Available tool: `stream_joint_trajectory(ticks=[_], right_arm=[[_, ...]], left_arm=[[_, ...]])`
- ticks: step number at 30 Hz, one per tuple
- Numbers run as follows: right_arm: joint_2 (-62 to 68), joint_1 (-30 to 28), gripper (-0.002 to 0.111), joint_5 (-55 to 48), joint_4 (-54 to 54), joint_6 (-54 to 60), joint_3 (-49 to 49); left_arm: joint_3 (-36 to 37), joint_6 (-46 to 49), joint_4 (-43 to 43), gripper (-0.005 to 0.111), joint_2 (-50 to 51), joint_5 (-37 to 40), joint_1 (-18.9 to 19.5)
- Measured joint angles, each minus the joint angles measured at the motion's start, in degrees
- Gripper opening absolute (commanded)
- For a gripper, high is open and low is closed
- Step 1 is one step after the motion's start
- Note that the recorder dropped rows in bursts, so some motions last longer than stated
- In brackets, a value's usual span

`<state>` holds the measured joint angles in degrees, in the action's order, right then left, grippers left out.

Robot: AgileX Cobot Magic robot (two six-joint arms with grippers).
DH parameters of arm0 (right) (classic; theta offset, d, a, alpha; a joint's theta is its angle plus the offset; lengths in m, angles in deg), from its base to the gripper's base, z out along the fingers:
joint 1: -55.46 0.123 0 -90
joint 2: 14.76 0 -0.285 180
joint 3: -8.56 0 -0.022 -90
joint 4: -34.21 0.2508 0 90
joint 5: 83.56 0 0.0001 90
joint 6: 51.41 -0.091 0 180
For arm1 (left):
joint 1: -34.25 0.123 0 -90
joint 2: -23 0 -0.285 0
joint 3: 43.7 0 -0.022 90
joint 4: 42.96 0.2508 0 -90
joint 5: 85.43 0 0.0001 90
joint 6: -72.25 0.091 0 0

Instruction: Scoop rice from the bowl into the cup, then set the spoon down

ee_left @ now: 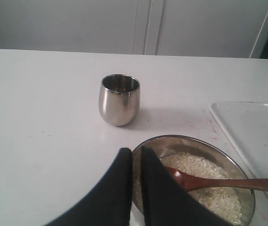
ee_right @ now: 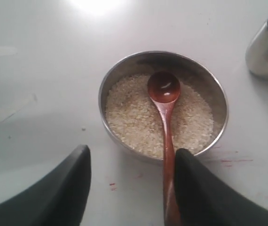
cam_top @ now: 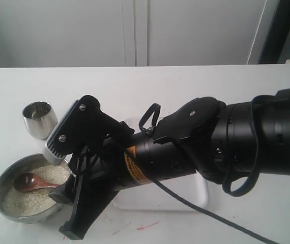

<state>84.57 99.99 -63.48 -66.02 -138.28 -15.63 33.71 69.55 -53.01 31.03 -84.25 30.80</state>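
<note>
The steel bowl (cam_top: 0,185) at the table's front left holds white rice (cam_top: 25,201). In it lies the wooden spoon (cam_top: 30,181), scoop on the grains and handle sticking out over the rim. My right gripper (ee_right: 133,150) reaches in from the right and stands open just outside the bowl (ee_right: 218,101). The spoon (ee_right: 164,94) handle lies along the inner face of one finger (ee_right: 190,174); the other finger is well apart from it. The cup (cam_top: 39,119) stands upright behind the bowl. My left gripper (ee_left: 136,149) is shut with nothing in it, held well above the table.
A white tray (cam_top: 196,195) lies right of the bowl, mostly under my right arm (cam_top: 196,147). Small red marks dot the white table near the bowl. A white cabinet wall stands behind the table.
</note>
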Motion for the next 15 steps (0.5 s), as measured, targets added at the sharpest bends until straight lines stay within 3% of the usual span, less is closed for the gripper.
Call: stream_joint_trajectory(ticks=[8,15], right_arm=[[0.00,0.00,0.051,8.71,0.10,-3.73,0.00],[0.00,0.00,0.051,9.32,0.51,-1.96,0.00]], left_arm=[[0.00,0.00,0.00,0.014,0.00,0.00,0.00],[0.00,0.00,0.00,0.014,0.00,0.00,0.00]])
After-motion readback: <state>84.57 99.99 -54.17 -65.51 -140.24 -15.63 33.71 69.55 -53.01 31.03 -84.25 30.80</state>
